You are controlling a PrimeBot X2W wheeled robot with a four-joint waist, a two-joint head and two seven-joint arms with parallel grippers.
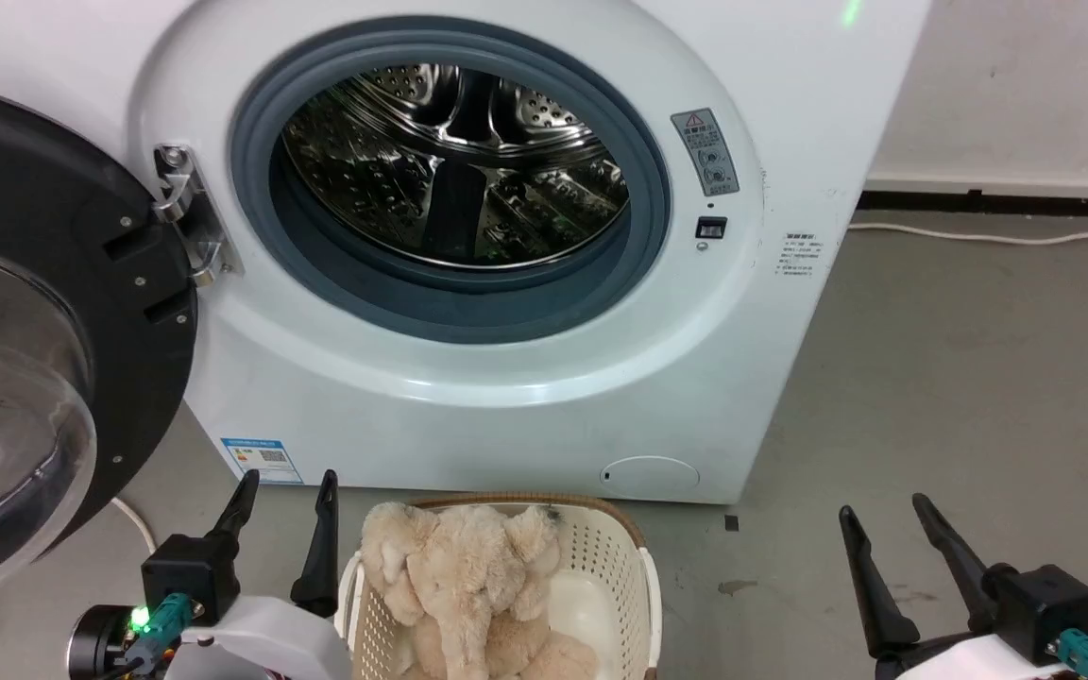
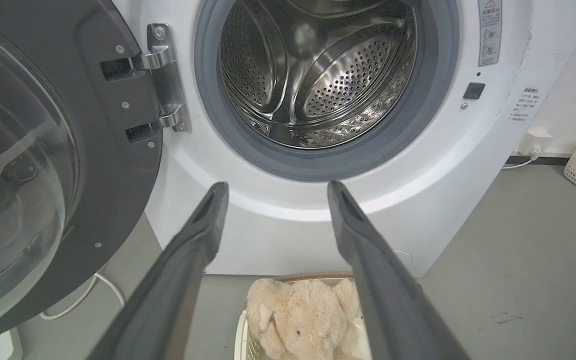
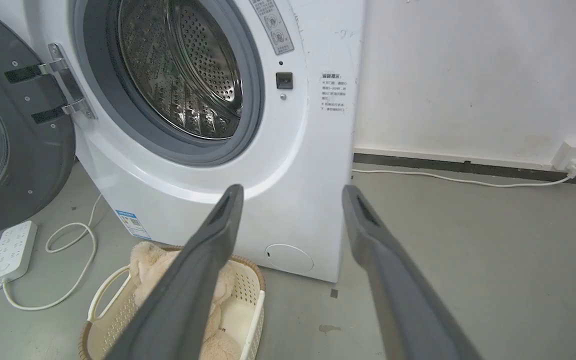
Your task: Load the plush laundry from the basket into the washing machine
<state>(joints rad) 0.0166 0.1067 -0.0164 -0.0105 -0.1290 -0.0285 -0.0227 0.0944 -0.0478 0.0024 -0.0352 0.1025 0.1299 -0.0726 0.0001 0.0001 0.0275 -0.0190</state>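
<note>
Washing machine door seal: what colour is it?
The door seal is plain grey, ringing the shiny steel drum; the head view shows it best.

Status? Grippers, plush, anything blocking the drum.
Jaws open on left gripper and right gripper, nothing held. The plush toy lies in the basket, untouched. The washing machine door swung wide, drum unobstructed.

My left gripper [image 1: 286,480], two long dark tapered fingers on a black block, sits at the lower left of the head view. Its jaws are spread wide with nothing between them. Its pale white forearm [image 1: 261,642] lies below it, and a small green light [image 1: 140,619] glows at the wrist. My right gripper [image 1: 884,505], of the same dark two-fingered build, sits at the lower right. Its fingers lean up and to the left, parted and empty too.
</note>
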